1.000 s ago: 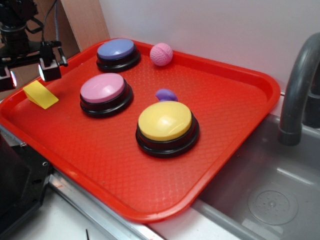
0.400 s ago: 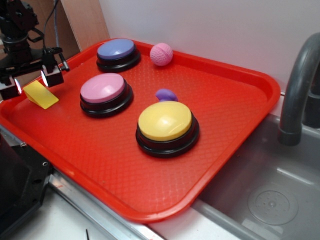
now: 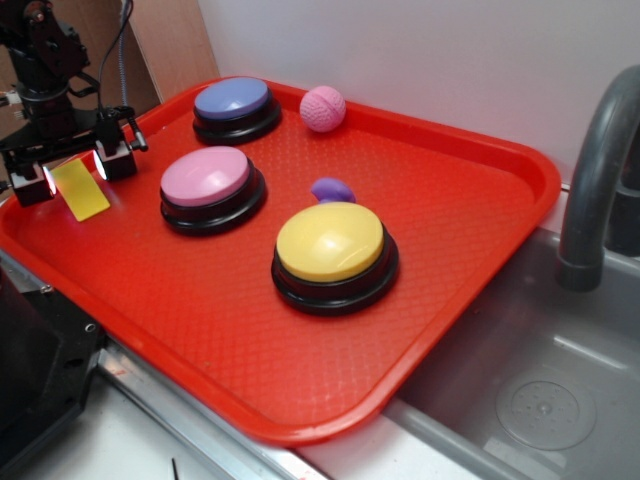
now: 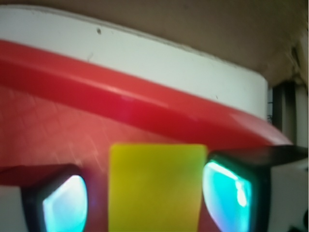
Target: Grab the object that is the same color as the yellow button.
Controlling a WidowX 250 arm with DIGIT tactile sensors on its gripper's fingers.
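Tray first, from the exterior view: red, textured, sitting beside a grey sink basin with a dark faucet curving up at the right. Three big dome buttons stand on it: the blue-purple button at the back, the pink button in front of it, and the yellow button nearest the middle. A pink ball sits near the back rim, and a small purple object peeks out just behind the yellow button. Over at the tray's left edge, the small yellow wedge block lies well apart from the yellow button, and the gripper is down around it, one black finger on each side. From here I cannot tell whether the fingers touch the block.

The wrist view shows only that corner, up close. The yellow wedge block fills the space between the two fingers, which glow teal on their inner faces. The right one sits just against the block's edge; the left shows a thin strip of red tray between it and the block. So the gripper is spread around the block, not yet clamped on it.
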